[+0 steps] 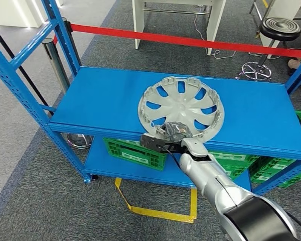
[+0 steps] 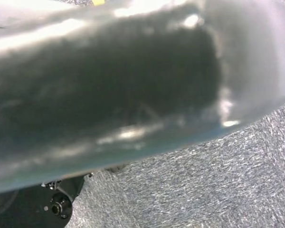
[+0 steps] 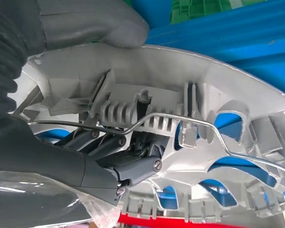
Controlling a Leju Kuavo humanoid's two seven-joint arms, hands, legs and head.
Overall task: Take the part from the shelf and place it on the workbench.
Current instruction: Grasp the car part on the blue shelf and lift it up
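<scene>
The part is a silver wheel cover [image 1: 181, 105] with curved openings. It lies on the blue shelf's top deck [image 1: 103, 105], its near rim at the front edge. My right hand [image 1: 171, 134] grips that near rim. In the right wrist view the thick grey thumb [image 3: 90, 23] presses one face of the wheel cover [image 3: 205, 95], and the dark fingers [image 3: 134, 166] reach against the ribbed face with the wire ring. The silver right forearm comes in from the lower right.
Green crates [image 1: 135, 150] stand on the lower deck under the cover. Blue uprights [image 1: 16, 75] frame the shelf's left end. Behind it runs a red barrier tape [image 1: 179, 40] on a chrome post [image 1: 56, 60], with a stool [image 1: 281, 27] beyond. Yellow tape [image 1: 160, 213] marks the carpet.
</scene>
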